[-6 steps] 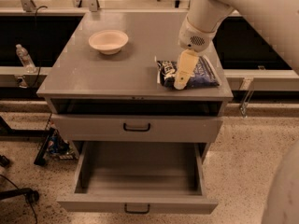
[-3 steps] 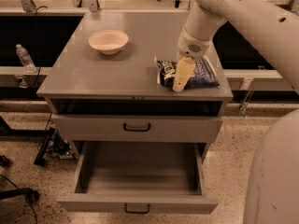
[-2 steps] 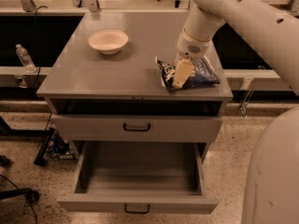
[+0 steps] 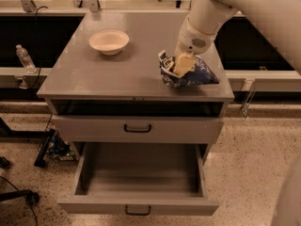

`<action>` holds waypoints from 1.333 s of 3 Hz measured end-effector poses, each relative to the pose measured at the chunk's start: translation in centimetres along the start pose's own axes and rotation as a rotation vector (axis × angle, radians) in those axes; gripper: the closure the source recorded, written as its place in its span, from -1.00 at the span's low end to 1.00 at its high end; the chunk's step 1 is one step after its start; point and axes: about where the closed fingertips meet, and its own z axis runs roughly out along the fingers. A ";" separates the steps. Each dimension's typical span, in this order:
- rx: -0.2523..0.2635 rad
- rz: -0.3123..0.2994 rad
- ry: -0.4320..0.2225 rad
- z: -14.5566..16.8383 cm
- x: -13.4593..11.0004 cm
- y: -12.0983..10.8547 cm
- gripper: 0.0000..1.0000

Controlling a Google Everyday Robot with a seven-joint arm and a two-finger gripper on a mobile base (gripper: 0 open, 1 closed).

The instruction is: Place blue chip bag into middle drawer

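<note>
Blue chip bag point(image 4: 195, 74) on the right near part of the table point(image 4: 117, 74), crumpled, its left end lifted and bunched upward, its right end tapering to a point toward the table's right edge. Pinched at that raised left portion by the end effector point(image 4: 182, 65) — cream-coloured fingers point(image 4: 184, 62) pressed onto the foil from above, with the white arm point(image 4: 225, 4) reaching down from the upper right. Bag's lower edge apparently still resting on the table surface, close to the near edge.

Well apart to the left, toward the far side of the table: a cream bowl point(image 4: 109, 42), upright.

Below the tabletop, a dark open slot, then a shut drawer front point(image 4: 137, 129) with a small dark handle. Beneath that, the middle drawer point(image 4: 138, 180) — pulled out toward the near side, its grey interior bare, handle on the near face at the bottom edge of the view.

Off to the far left, a clear plastic bottle point(image 4: 24, 58) standing on a lower ledge beside the table. Speckled floor around the cabinet, with cables and dark hardware point(image 4: 54, 147) at the left near its base.
</note>
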 end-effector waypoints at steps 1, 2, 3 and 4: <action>0.000 -0.051 -0.075 -3.3 -2.2 3.4 1.00; -0.061 -0.055 -0.153 -5.1 -2.9 7.7 1.00; -0.076 -0.052 -0.181 -5.5 -3.3 8.6 1.00; -0.076 -0.052 -0.180 -5.5 -3.3 8.6 1.00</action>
